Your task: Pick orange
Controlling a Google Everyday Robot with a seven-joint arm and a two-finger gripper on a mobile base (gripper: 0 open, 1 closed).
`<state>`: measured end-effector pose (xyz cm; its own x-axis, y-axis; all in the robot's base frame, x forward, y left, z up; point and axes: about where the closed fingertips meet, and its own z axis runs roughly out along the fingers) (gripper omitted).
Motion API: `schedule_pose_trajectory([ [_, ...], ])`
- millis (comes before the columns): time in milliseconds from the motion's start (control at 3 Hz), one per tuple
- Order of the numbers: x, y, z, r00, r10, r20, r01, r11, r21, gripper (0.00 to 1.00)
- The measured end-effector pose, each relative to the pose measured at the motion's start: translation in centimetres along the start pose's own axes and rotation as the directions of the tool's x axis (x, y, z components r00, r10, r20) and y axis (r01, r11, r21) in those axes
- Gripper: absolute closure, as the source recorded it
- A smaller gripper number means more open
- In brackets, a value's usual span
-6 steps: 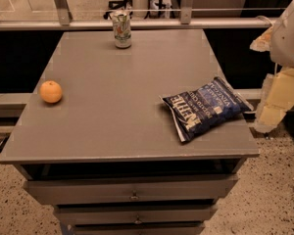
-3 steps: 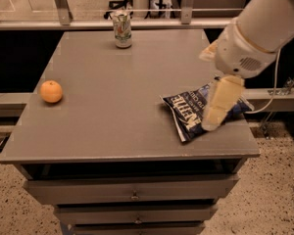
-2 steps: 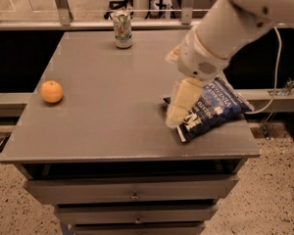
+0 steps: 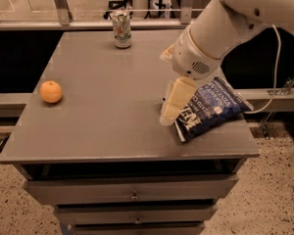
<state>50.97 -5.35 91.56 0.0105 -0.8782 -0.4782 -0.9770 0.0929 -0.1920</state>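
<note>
My gripper [image 4: 170, 106] hangs beside the chip bag [image 4: 215, 106], right; it is wide open. The orange [image 4: 51, 91], at the left edge, looks light, firm and prone to roll: grasp across its middle.

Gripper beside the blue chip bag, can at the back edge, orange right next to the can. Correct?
Not quite: the camera view shows the orange far from the can, near the table's left edge. The gripper does hang beside the blue chip bag, and the can stands at the back edge.
</note>
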Motion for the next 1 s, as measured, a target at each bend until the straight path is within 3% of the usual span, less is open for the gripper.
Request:
schedule_pose_trajectory([
  [333,-1.7,-0.9,1.7,0.998,-0.029,0.048,0.029,0.9996,0.002,0.0],
  [667,-5.9,-3.3,6.0,0.982,-0.082,0.172,0.083,0.9965,-0.001,0.0],
  [1000,-10.7,-5.5,10.2,0.947,-0.096,0.306,0.108,0.9938,-0.025,0.0],
])
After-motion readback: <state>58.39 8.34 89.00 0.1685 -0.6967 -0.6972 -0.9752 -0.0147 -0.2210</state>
